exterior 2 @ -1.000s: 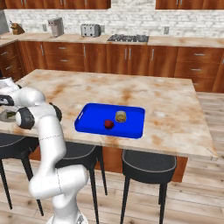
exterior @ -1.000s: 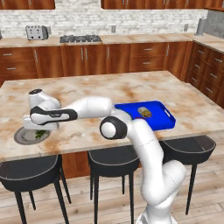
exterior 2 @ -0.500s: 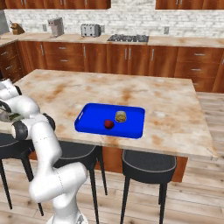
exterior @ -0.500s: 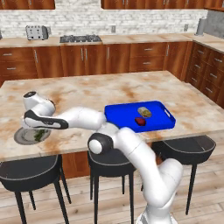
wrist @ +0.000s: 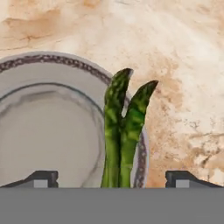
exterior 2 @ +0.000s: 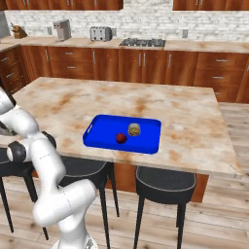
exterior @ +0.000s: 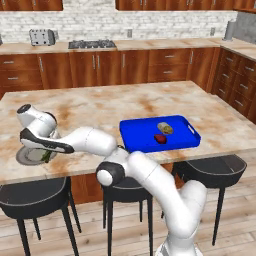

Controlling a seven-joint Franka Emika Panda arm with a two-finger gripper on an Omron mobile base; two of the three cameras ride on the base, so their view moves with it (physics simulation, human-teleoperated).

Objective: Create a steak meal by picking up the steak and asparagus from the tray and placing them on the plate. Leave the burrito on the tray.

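Your arm reaches far to its left across the near edge of the marble bench [exterior: 100, 105], and the hand hangs over the plate [exterior: 27, 156], which sits at the bench's left front corner in the left base view. In the hand view the fingers [wrist: 111, 178] stand wide apart, one dark tip low at the left and the other low at the right, and neither tip touches the asparagus [wrist: 121, 131] that rises between them. The two green spears lie side by side across the plate's patterned rim [wrist: 57, 61], their tips reaching past the rim and over the bench, their lower ends running out of the picture. You cannot tell from here whether the stalks rest fully on the plate, though nothing is pinching them. In the left base view a sliver of green shows at the plate's near edge under the hand.

The tray [exterior: 137, 135] lies well apart from the plate, toward the bench's right front. On it you see the steak [exterior: 160, 139], a small dark red lump, and just beside it, a little farther back, the tan burrito [exterior: 165, 128]. The right base view shows the same pair on the tray [exterior 2: 97, 133]: steak [exterior 2: 120, 138] toward the left, burrito [exterior 2: 134, 129] toward the right, close but apart
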